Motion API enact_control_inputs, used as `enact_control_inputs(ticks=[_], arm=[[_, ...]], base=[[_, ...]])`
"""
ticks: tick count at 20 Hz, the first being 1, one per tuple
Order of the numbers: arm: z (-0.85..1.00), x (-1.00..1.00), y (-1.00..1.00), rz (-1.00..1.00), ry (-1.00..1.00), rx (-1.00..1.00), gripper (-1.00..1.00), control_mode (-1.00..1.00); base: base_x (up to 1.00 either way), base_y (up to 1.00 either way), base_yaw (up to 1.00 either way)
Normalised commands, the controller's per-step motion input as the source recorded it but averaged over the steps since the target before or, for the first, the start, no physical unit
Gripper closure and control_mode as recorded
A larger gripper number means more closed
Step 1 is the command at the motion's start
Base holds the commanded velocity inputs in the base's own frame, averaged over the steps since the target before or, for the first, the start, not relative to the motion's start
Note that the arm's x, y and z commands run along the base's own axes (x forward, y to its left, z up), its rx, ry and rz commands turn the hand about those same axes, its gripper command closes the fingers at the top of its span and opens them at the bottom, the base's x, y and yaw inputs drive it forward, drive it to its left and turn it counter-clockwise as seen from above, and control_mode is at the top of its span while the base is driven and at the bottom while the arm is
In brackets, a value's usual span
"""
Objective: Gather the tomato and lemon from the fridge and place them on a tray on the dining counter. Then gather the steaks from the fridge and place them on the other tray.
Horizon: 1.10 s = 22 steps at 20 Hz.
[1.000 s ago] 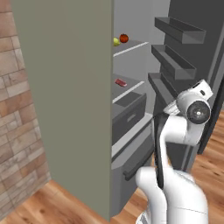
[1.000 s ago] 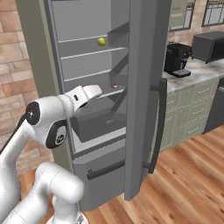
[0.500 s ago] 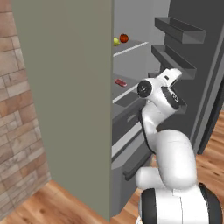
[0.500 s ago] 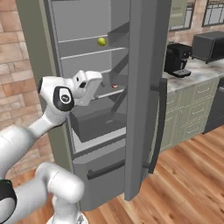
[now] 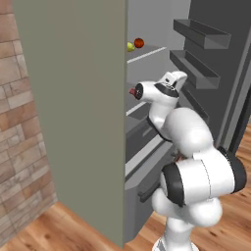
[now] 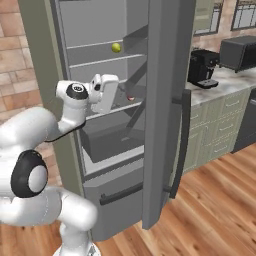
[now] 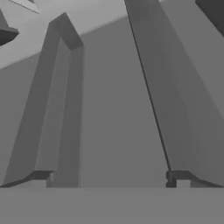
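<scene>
The grey fridge (image 5: 73,98) stands open. On an upper shelf sit the red-orange tomato (image 5: 139,42) and, just left of it, the yellow-green lemon (image 5: 130,46), which is also in the right base view (image 6: 116,47). A red-pink steak (image 6: 131,98) lies on the shelf below and peeks out beside the arm (image 5: 131,91). My white hand (image 6: 105,92) is raised at that lower shelf's height, just left of the steak and below the lemon. My gripper (image 7: 109,181) is open, its fingertips (image 7: 41,179) wide apart with nothing between them, facing grey fridge surfaces.
The open fridge door (image 6: 165,75) with its shelves (image 5: 201,32) stands to the right of the arm. A pulled-out grey drawer (image 6: 107,142) is under my hand. A coffee machine (image 6: 202,67) sits on green cabinets (image 6: 220,135). A brick wall (image 5: 19,122) is on the left.
The arm has swung up and in toward the fridge shelves, bringing the hand from beside the door to the steak shelf. The jaws stayed open.
</scene>
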Motion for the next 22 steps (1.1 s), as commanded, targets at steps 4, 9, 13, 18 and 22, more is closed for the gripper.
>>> enact_control_inputs(ticks=[4,9,13,18,22], arm=[[0.00,0.57,-0.47,-0.12,0.08,-0.04,-1.00,-1.00],[0.00,0.29,-0.77,-0.05,0.04,0.00,-1.00,-1.00],[0.00,0.05,-0.88,-0.03,0.00,0.00,-1.00,-1.00],[0.00,0.01,-0.97,-0.01,0.00,0.00,-1.00,-1.00],[0.00,0.02,-0.93,0.00,0.00,0.00,-1.00,-1.00]], base=[[0.00,0.00,0.00],[0.00,0.00,0.00],[0.00,0.00,0.00],[0.00,0.00,0.00],[0.00,0.00,0.00]])
